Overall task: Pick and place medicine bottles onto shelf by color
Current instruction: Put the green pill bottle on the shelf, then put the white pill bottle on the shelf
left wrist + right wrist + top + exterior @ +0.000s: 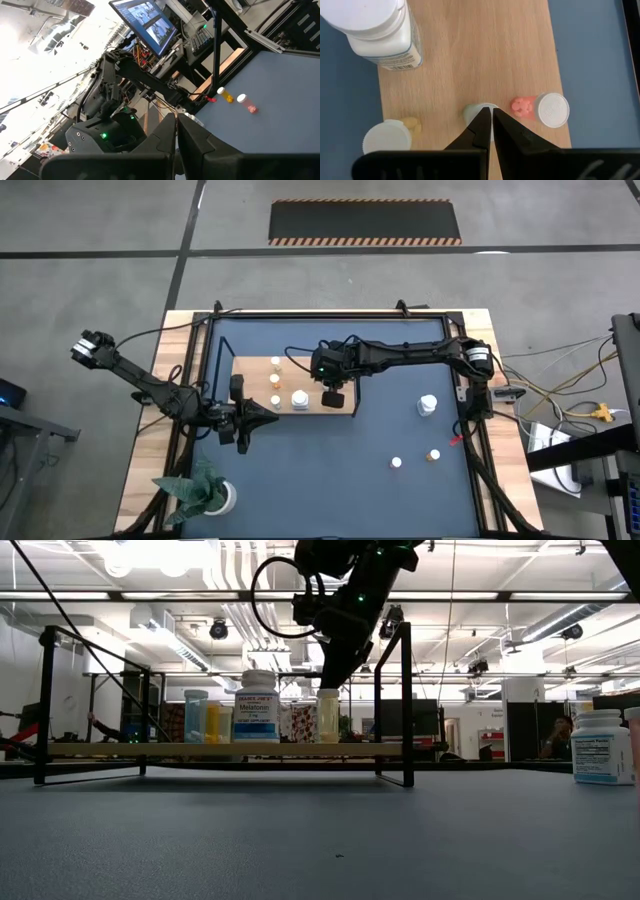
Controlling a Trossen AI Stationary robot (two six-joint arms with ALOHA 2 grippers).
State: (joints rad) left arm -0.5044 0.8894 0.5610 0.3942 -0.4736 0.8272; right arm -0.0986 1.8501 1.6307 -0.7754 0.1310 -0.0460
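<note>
The shelf [320,370], a light wooden board on a black frame, stands at the table's middle. Several small bottles and a large white labelled bottle [257,705] stand on it. My right gripper [491,120] is shut and points down right over a small whitish-topped bottle [474,112] that stands upright on the board [327,715]. A pink bottle with a white cap [542,109] and a yellow one [390,136] stand beside it. My left gripper [176,142] is shut and waits off the shelf's near left corner [245,423]. My right gripper comes from above with its shut fingertips [482,116] at the top of the small whitish bottle [327,693]. The fingers hide the spot, so I cannot tell whether they touch it. The bottle stands on its base on the shelf board.
On the blue table right of the shelf stand a large white bottle [428,405], a small white-capped bottle [396,463] and an orange one [433,454]. A white pot with a green plant [205,492] sits at the near left corner. Blue table shows between the shelf and these bottles.
</note>
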